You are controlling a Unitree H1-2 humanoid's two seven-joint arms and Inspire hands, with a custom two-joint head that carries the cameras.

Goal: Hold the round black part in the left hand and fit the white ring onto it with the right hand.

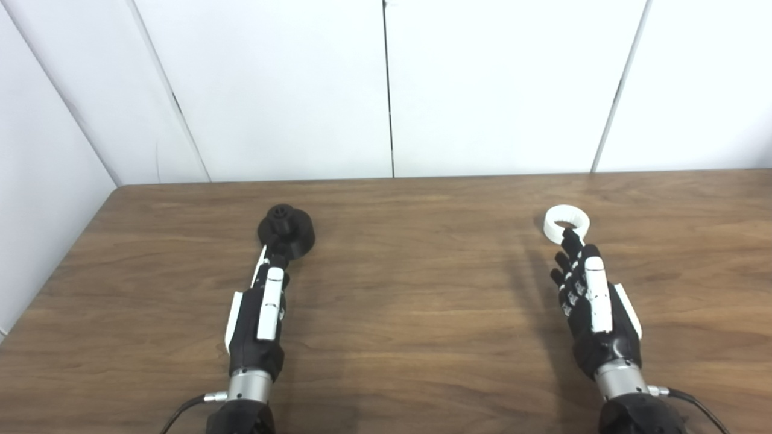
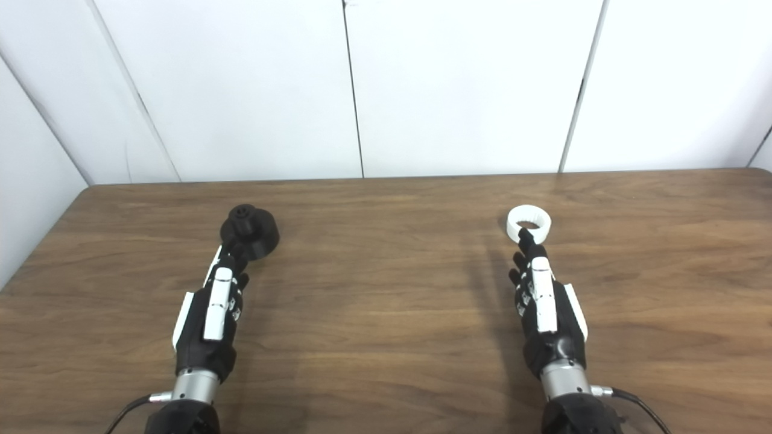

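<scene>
A round black part [image 1: 286,231] with a small knob on top lies on the wooden table [image 1: 410,289], left of centre. My left hand [image 1: 262,307] is stretched out above the table just in front of it, open, its fingertips short of the part's near edge. A white ring [image 1: 566,223] lies flat on the table at the right. My right hand [image 1: 588,298] is open and extended, with its fingertips well above the table, short of the ring. Neither hand holds anything.
White wall panels [image 1: 386,90] rise behind the table's far edge. The table's left edge [image 1: 54,271] runs diagonally well away from the left arm. Cables trail from both wrists at the bottom.
</scene>
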